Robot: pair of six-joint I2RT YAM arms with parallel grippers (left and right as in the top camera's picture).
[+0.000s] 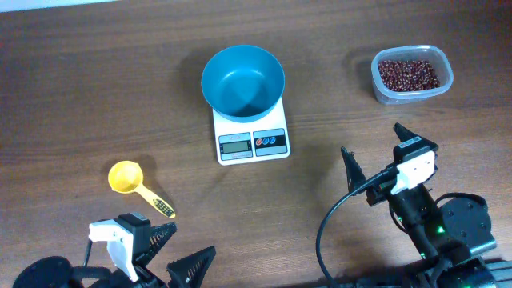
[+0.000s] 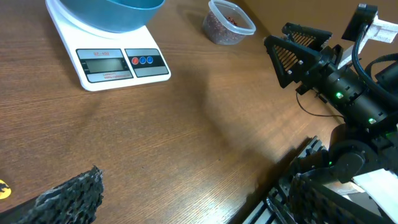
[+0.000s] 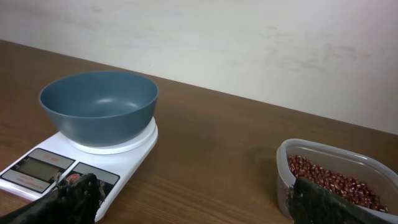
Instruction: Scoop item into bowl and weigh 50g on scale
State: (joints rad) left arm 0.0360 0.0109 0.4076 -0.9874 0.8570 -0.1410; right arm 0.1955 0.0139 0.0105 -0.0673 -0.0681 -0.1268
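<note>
1. A brown wooden table (image 1: pixel 96 80) holds everything.
2. A white scale (image 1: pixel 252 145) sits near the middle.
3. A clear tub (image 1: pixel 404 98) sits far right.
4. A yellow scoop (image 1: pixel 126 177) lies on the left.

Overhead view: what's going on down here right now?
Nothing is being handled yet. The left tool and right tool are both open and empty, at the near side of the table. The empty teal bowl sits on the white scale. The red-brown beans are in the clear tub at far right, and the yellow scoop lies untouched at left.
</note>
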